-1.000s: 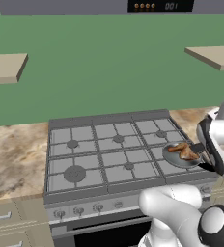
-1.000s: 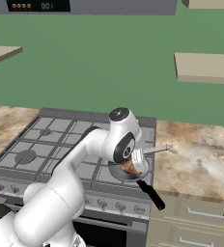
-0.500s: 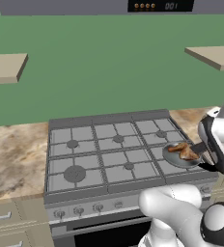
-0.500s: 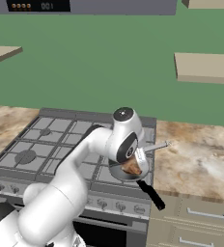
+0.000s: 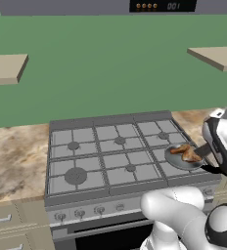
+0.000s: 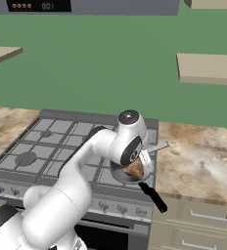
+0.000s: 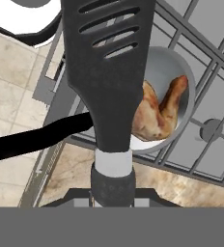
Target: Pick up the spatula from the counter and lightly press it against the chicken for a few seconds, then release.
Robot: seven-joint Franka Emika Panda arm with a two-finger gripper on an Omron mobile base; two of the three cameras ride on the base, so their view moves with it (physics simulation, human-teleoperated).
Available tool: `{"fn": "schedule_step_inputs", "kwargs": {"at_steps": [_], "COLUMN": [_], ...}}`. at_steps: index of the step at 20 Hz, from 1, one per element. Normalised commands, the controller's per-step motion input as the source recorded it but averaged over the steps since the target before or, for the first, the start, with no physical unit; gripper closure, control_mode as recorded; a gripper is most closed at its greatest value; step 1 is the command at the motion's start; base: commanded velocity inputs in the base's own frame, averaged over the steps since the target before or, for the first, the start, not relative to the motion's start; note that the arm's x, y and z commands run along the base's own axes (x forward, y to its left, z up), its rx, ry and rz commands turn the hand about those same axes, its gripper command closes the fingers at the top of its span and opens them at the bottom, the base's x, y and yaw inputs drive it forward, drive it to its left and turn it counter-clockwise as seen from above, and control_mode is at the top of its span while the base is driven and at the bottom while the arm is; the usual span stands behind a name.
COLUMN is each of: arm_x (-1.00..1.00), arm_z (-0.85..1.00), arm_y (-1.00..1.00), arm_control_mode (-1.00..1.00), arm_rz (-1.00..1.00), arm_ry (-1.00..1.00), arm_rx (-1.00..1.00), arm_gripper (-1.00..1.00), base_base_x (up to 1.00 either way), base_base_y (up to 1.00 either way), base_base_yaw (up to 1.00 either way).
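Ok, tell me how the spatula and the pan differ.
The spatula is a flat, slotted, dark blade; the pan is a round, pale grey dish. The spatula is held in the gripper; the pan sits on the stove holding the chicken. The pan has a dark handle; the spatula's is mostly silver-grey.

1 spatula [image 7: 106,72], 1 chicken pc [image 7: 160,111], 1 pan [image 7: 169,65], 1 stove [image 5: 101,156]
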Motion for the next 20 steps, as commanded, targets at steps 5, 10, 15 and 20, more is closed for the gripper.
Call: {"fn": "schedule_step_inputs", "kwargs": {"at_steps": [5,10,15,20], "arm_x": [0.0,0.0,0.06,0.36], "arm_z": [-0.02,-0.12,-0.17,-0.03], "arm_y": [0.0,0.0,0.05,0.05], "arm_control_mode": [-1.0,-1.0,-1.0,-1.0], "arm_rz": [0.01,0.0,0.0,0.0], "arm_ry": [-0.08,-0.14,-0.11,-0.01], "arm_rx": [0.0,-0.03,-0.07,-0.07], "arm_gripper": [1.0,1.0,1.0,1.0], "base_base_x": [0.0,0.0,0.0,0.0], "base_base_y": [0.0,0.0,0.0,0.0], "base_base_yaw": [0.0,0.0,0.0,0.0]}}
